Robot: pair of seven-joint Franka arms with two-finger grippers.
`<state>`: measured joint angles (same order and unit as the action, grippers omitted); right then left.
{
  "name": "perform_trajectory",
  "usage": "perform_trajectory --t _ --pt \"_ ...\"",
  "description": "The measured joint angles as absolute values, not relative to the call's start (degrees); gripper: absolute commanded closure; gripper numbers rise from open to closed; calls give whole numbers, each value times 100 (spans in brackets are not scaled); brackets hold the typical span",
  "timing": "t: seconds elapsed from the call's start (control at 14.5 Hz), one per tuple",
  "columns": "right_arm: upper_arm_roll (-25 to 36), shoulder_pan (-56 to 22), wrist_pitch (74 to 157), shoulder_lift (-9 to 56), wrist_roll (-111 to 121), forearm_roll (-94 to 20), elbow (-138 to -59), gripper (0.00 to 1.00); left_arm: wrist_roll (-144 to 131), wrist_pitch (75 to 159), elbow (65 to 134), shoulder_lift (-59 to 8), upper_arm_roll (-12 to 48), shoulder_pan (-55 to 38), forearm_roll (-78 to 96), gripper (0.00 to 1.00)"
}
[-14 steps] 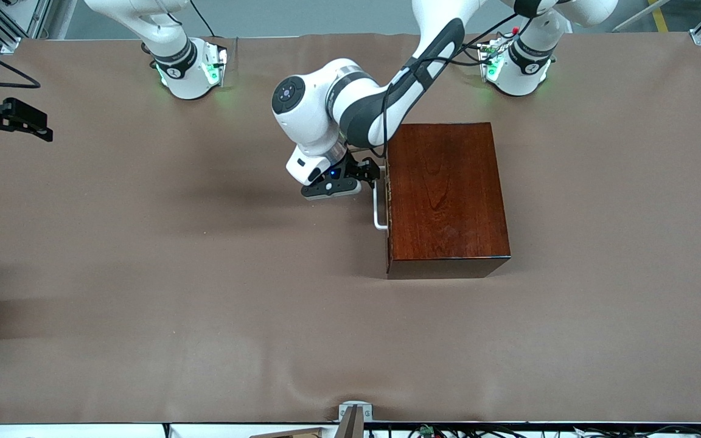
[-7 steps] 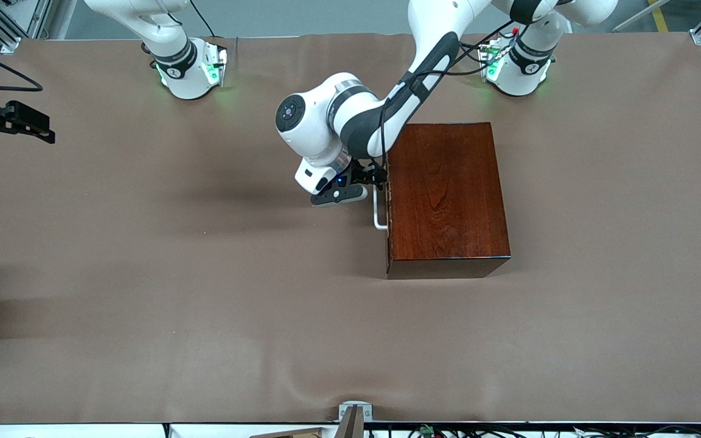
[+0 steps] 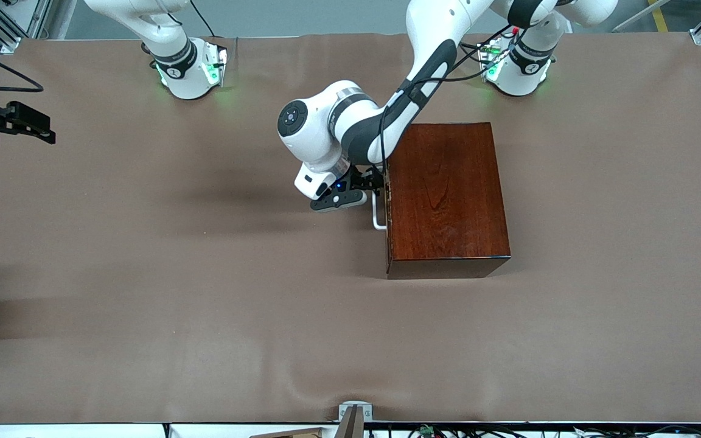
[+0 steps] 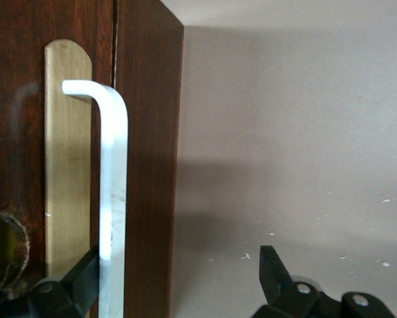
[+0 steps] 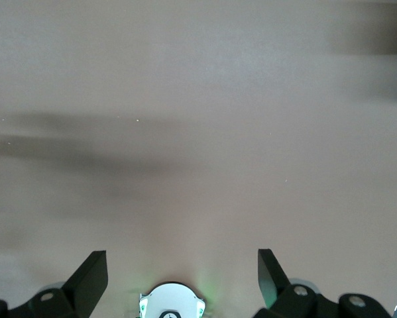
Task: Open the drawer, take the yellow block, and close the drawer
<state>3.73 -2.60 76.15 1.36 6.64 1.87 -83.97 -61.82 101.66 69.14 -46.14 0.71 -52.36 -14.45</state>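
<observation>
Front view, glossy reddish-brown drawer (image 3: pixel 445 194) shut, white handle (image 3: pixel 377 213), left gripper (image 4: pixel 178 278) open beside it, holding nothing

Glossy reddish wooden box (image 3: pixel 445 198), matt brown table cover (image 3: pixel 174 274), smooth white handle (image 4: pixel 113 199).

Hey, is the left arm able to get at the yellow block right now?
Probably not yet. The drawer is shut in its wooden box, and no yellow block shows. The left gripper is open at the white handle, so it must pull first.
</observation>
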Motion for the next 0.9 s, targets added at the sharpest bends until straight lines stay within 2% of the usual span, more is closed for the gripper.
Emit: perform_trajectory --t 0.9 --pt "387 -244 7624 211 665 192 -8397 0 -7548 12243 6907 -4665 215 -5399 -1254 0"
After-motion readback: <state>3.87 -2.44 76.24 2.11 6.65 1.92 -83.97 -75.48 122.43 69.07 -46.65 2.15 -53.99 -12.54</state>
